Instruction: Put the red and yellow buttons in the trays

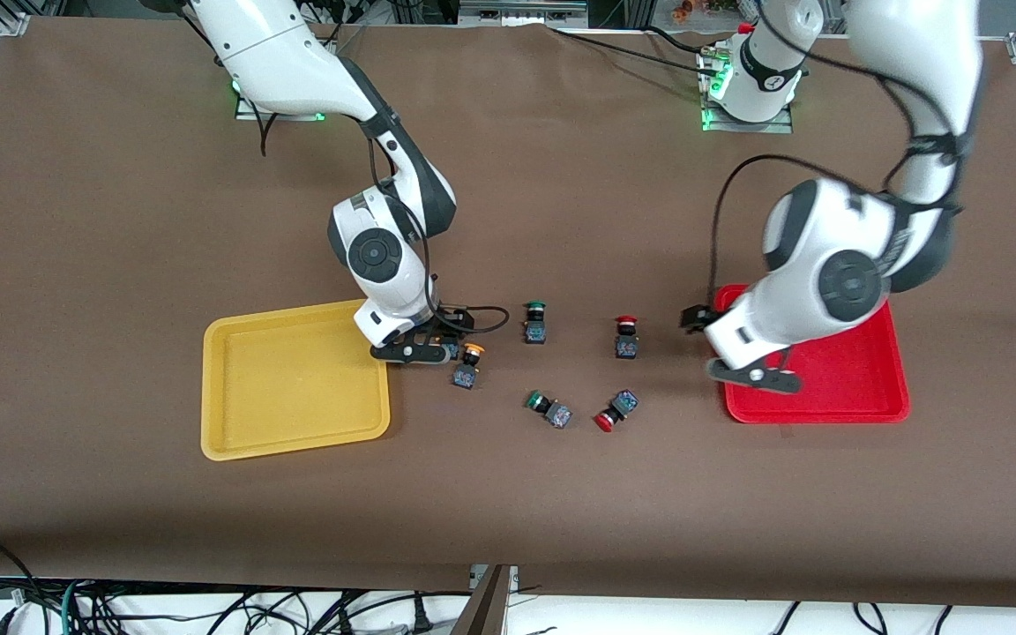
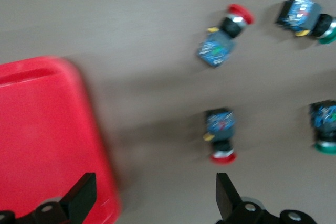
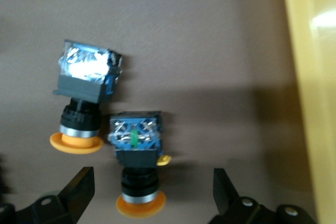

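Observation:
The yellow tray [image 1: 295, 388] lies toward the right arm's end and the red tray [image 1: 834, 379] toward the left arm's end. My right gripper [image 1: 427, 351] is open and low beside the yellow tray's edge [image 3: 311, 77]. The cap of one yellow button [image 3: 137, 153] lies between its fingers, and a second yellow button [image 3: 84, 100] lies beside it [image 1: 467, 368]. My left gripper [image 1: 753, 374] is open and empty over the red tray's inner edge [image 2: 47, 129]. Two red buttons [image 1: 625, 339] [image 1: 616, 411] lie on the cloth between the trays and show in the left wrist view [image 2: 220, 136] [image 2: 223, 40].
Two green-capped buttons [image 1: 535, 322] [image 1: 549, 408] lie on the brown cloth among the red and yellow ones. The right arm's cable loops over the cloth beside its gripper. Both trays look empty.

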